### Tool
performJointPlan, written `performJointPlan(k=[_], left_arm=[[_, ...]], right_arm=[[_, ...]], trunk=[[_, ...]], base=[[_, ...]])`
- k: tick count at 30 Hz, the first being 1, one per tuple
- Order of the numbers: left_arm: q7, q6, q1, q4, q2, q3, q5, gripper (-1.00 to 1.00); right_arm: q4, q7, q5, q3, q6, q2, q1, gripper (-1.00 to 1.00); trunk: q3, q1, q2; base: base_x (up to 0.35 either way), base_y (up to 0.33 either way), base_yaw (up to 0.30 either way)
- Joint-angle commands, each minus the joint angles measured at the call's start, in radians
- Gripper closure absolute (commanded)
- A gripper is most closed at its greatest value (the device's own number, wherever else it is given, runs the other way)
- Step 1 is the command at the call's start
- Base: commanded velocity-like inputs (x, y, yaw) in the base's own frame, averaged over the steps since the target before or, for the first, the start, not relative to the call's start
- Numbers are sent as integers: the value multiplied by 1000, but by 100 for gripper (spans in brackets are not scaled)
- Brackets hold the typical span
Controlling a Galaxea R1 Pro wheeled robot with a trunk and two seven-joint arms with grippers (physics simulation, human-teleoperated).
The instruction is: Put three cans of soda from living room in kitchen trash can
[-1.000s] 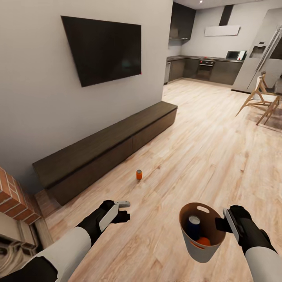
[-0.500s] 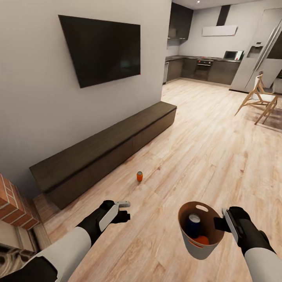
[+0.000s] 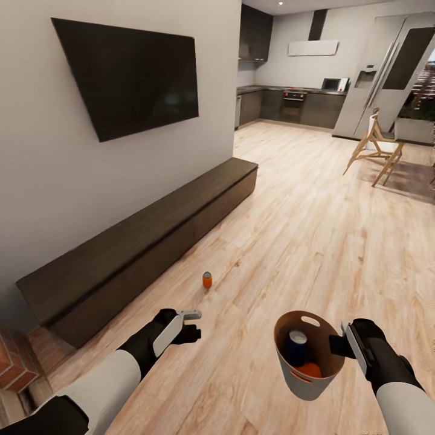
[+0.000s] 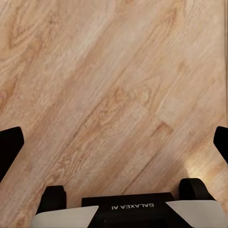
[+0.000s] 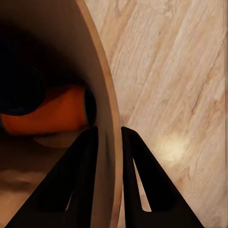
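Since the earlier pictures the head view has swung, so the wall TV, the brick fireplace and the kitchen are shifted toward the left of the picture; this is camera motion, and both arms are seen in the same pose as before. Wood floor runs ahead to the kitchen cabinets and the steel fridge, with a wooden chair off to the right. A long dark bench lies along the wall at the left. The bin is gripped at its rim by the right pincer, one finger inside the wall and one outside. Two cans are carried in it: a blue can and an orange can lying at the bottom. The left pincer is spread wide and empty over bare floor. A third can, orange, stands upright on the floor just beside the bench, ahead of the left pincer with nothing between.
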Motion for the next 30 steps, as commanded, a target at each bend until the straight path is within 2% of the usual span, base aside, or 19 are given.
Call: performJointPlan(k=[1,8,18,30], left_arm=[[0,0,0,-1,0,0,0,-100],[2,0,0,-5,0,0,1,-100],[3,0,0,-5,-1,0,2,-100],[2,0,0,-6,-1,1,2,-100]], right_arm=[[0,5,-8,0,0,0,0,100],[1,5,-7,0,0,1,0,100],[1,4,-7,1,0,3,0,100],[1,4,-8,1,0,5,0,100]], trunk=[[0,0,0],[0,0,0],[0,0,0],[15,0,0]], base=[[41,-131,-88],[15,-126,-32],[1,-12,-24],[0,0,-2]])
